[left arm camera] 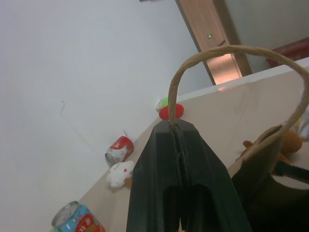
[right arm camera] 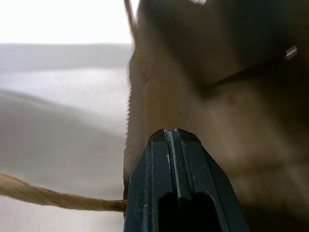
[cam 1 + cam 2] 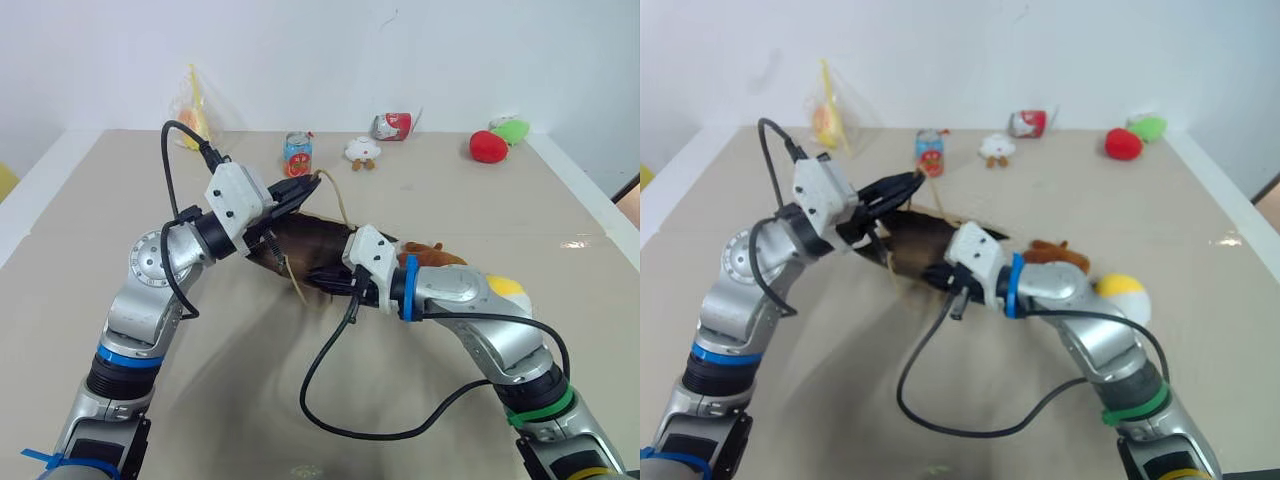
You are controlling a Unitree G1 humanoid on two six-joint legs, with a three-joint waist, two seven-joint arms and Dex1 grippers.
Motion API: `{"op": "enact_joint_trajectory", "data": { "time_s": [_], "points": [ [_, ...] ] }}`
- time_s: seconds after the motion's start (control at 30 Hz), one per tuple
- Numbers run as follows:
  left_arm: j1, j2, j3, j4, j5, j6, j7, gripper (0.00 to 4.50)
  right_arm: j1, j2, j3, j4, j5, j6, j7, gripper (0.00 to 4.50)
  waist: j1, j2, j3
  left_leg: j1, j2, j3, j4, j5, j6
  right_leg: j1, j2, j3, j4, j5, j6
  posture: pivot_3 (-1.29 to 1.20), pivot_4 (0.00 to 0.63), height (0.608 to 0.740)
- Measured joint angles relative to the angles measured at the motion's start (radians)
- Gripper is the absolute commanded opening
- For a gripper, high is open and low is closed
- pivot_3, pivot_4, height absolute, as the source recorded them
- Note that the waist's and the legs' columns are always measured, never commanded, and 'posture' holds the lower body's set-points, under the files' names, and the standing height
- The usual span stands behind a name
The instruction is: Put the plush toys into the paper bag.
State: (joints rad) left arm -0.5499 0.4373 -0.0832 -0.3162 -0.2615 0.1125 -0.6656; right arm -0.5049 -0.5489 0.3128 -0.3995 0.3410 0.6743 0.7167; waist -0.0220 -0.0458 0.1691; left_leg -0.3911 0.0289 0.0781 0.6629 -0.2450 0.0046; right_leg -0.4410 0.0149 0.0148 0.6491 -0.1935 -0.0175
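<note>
Bag-opening looks like the step in hand: the left gripper (image 1: 177, 126) is clamped on a cord handle (image 1: 231, 50) of the paper bag (image 3: 300, 243), holding it up mid-table, while the right gripper (image 2: 176, 137), fingers closed together, sits at the bag's mouth. The brown plush toy (image 3: 428, 256) lies just right of the bag and the white-and-yellow egg toy (image 3: 1124, 293) further right, both outside. Next, I judge, the right gripper should pull out and take the brown toy while the left holds the mouth up.

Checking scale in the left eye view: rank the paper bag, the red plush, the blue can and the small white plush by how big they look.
1. paper bag, largest although partly hidden by the grippers.
2. blue can and red plush look alike; no ranking between them.
3. small white plush, smallest.
</note>
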Motion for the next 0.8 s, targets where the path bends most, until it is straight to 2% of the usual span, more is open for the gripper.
{"op": "enact_joint_trajectory", "data": {
  "time_s": [0.37, 0.8],
  "points": [
    [0.006, -0.019, 0.005, 0.001, 0.104, -0.123, 0.062, 0.00, 0.063, 0.016, 0.032, 0.051, -0.059, -0.007, -0.008, 0.05, 0.000, 0.000, 0.000, 0.000, 0.000, 0.000, 0.000, 0.000, 0.000, 0.000, 0.000, 0.000, 0.000, 0.001, 0.000, 0.00, 0.150, 0.740],
    [0.070, -0.049, 0.012, -0.135, 0.059, -0.093, 0.096, 0.00, 0.065, 0.053, 0.032, 0.090, -0.110, -0.031, -0.024, 0.05, 0.001, 0.000, 0.000, 0.000, 0.000, 0.000, 0.000, 0.000, 0.000, 0.000, 0.000, 0.000, 0.000, 0.001, 0.000, 0.00, 0.150, 0.740]
  ]
}}
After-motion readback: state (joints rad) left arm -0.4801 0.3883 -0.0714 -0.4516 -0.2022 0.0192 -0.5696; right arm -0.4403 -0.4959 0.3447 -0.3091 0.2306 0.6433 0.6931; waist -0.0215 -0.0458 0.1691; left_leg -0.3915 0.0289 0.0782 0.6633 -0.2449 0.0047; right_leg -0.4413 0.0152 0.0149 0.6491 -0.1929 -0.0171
